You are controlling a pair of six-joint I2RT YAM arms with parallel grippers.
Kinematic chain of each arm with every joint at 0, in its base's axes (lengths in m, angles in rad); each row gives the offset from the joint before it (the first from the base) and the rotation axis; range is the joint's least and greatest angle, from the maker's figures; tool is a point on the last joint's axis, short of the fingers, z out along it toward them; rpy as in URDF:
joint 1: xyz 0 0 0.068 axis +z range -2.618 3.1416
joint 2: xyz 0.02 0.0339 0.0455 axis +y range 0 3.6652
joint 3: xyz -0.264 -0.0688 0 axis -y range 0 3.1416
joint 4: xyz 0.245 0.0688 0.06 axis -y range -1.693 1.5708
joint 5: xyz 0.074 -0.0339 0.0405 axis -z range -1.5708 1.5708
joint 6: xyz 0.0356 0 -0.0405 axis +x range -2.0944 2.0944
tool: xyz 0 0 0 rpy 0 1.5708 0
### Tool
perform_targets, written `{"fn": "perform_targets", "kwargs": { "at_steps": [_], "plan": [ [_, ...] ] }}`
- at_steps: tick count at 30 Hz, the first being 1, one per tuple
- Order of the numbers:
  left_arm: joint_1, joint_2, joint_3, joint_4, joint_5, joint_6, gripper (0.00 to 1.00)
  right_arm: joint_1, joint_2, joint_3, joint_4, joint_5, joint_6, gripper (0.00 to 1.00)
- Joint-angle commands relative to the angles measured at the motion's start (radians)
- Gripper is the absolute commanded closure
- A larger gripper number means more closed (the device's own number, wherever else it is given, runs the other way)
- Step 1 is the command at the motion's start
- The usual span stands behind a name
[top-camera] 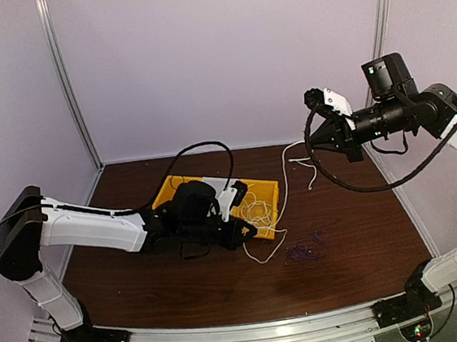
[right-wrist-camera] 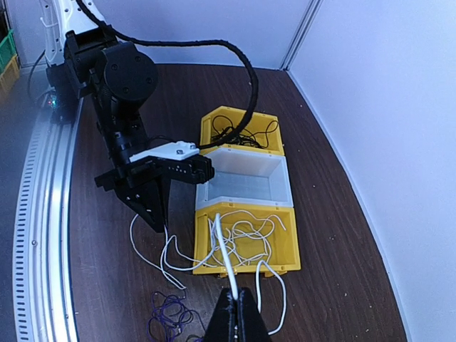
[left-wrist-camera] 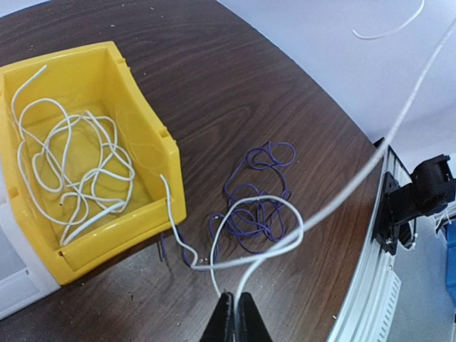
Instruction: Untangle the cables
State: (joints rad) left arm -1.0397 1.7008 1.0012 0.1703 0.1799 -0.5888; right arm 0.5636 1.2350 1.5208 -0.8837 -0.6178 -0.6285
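Two grips on white cable [left-wrist-camera: 292, 242] | my left gripper [left-wrist-camera: 234, 296] pinches it beside yellow bin [left-wrist-camera: 153, 153] | my right gripper [right-wrist-camera: 234, 296] pinches it, raised, well apart from bin | purple cable [left-wrist-camera: 256, 206] beside bin

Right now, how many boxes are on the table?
3, in a row: one yellow box holding black cables, the white box in the middle, another yellow box holding white cable. None seems hidden.

A bin [top-camera: 265, 190] sits mid-frame on the table [top-camera: 365, 222], one cable [top-camera: 257, 211] coiled in it. Another tangle [top-camera: 307, 253] lies lower right of it.
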Motion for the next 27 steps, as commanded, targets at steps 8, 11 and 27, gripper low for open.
{"fn": "perform_targets", "kwargs": {
  "at_steps": [8,11,27],
  "plan": [
    [0.0,-0.13,-0.123,-0.05,-0.157,0.0,1.0,-0.204,-0.046,-0.014,0.241,0.167,0.137,1.0],
    [0.0,-0.171,-0.173,-0.048,-0.21,-0.017,1.0,-0.287,-0.042,-0.019,0.304,0.234,0.176,1.0],
    [0.001,-0.248,-0.283,-0.011,-0.225,0.037,0.94,-0.468,-0.003,-0.063,0.461,0.098,0.314,1.0]
  ]
}}
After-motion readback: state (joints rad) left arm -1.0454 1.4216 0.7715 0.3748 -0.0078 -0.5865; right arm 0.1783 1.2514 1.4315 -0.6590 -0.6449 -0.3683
